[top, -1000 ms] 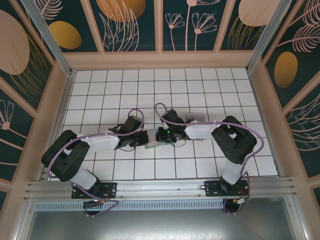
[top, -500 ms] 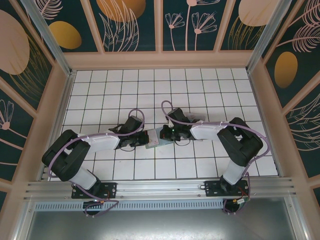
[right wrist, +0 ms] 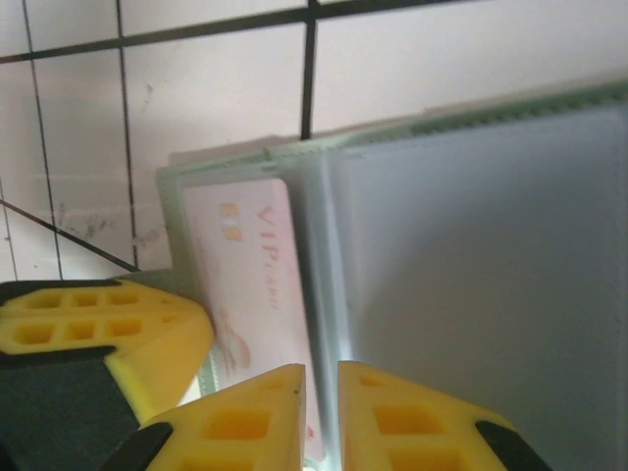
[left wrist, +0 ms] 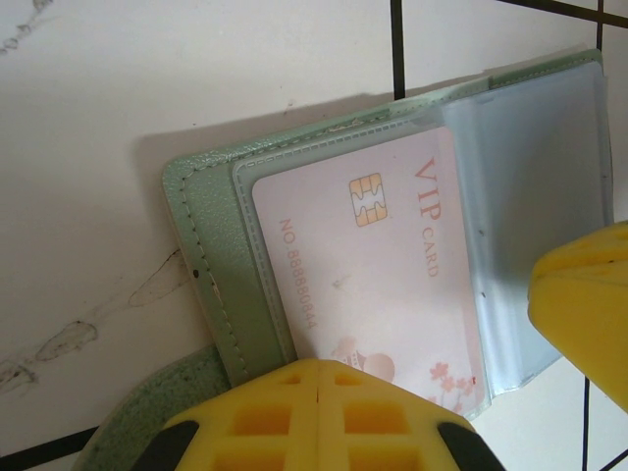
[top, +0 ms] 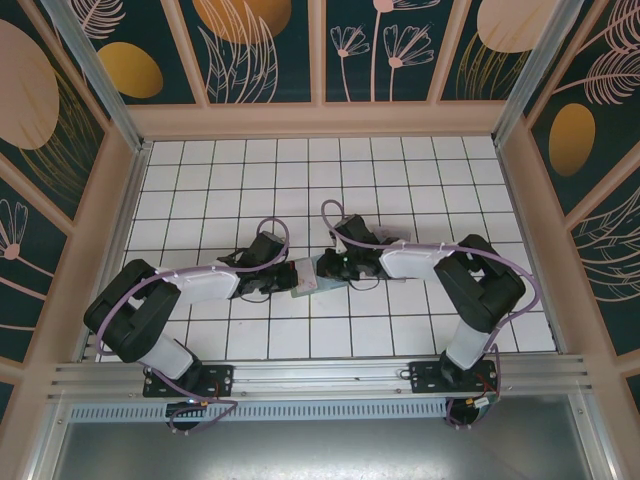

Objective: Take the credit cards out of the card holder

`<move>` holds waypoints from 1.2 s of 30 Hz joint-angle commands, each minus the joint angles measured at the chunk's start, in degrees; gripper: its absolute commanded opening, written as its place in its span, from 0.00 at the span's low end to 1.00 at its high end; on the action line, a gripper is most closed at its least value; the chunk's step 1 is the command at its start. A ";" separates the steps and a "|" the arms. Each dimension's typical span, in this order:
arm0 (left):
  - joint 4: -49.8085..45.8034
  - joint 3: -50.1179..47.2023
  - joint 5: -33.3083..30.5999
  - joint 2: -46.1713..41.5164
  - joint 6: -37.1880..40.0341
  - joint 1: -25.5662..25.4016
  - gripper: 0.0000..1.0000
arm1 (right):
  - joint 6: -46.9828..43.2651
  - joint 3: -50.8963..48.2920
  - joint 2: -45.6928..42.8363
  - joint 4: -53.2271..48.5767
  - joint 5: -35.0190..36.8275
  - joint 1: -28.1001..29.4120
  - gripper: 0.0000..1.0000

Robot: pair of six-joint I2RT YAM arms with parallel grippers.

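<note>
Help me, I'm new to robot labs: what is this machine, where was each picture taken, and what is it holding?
A left arm and a right arm are bolted at the near edge of a tiled table, each ending in a two-finger gripper. The wide picture looks down from above; the other two come from wrist cameras, so the yellow blocks are fingers. Between the grippers is an open green card holder with clear sleeves, a pink VIP card in one. The left gripper is closed on the holder's edge. The right gripper is nearly closed at a sleeve's edge; whether it grips, I cannot tell.
</note>
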 commanded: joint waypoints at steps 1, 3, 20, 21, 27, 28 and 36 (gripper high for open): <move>-3.95 -1.09 -0.35 1.55 -0.14 0.17 0.00 | -1.14 2.07 2.26 0.83 -1.28 0.41 0.17; -3.85 -1.17 -0.39 1.47 -0.07 0.09 0.00 | -1.14 2.18 2.78 1.04 -1.36 0.41 0.17; -3.58 -1.09 -0.04 1.80 -0.04 0.17 0.00 | -1.27 2.54 5.69 2.62 -4.40 0.50 0.16; -3.58 -1.01 0.02 1.80 -0.04 0.14 0.00 | -1.25 2.57 5.82 2.56 -4.53 0.55 0.15; -3.85 -0.92 -0.04 1.55 0.01 0.13 0.00 | -1.32 1.94 5.24 2.48 -4.28 0.52 0.00; -3.98 -1.04 -0.17 1.45 0.00 0.10 0.00 | -1.36 1.81 5.08 2.41 -4.12 0.50 0.00; -6.82 -0.13 -2.67 -0.29 1.16 0.14 0.12 | -1.15 0.57 2.14 1.67 -1.70 -0.24 0.00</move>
